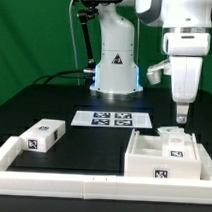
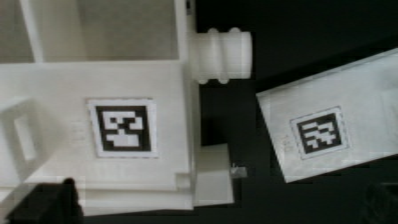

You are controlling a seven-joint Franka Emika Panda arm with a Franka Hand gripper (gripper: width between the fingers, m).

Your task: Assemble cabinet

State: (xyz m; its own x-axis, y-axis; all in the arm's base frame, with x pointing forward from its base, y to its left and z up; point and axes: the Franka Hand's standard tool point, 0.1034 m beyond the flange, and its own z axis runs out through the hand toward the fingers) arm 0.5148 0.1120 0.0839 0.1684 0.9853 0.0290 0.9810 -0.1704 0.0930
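Note:
The cabinet, a white open box of flat tagged panels, stands at the front on the exterior view's right. My gripper hangs just above its far edge, open and holding nothing. In the wrist view the cabinet shows a tagged face and a round white knob on its side. A second tagged white panel lies close beside it. One dark finger shows at the frame's edge; the other is lost against the black table. A loose white tagged panel lies at the front on the exterior view's left.
The marker board lies flat mid-table in front of the robot's white base. A white rail frame edges the table's front. A green backdrop stands behind.

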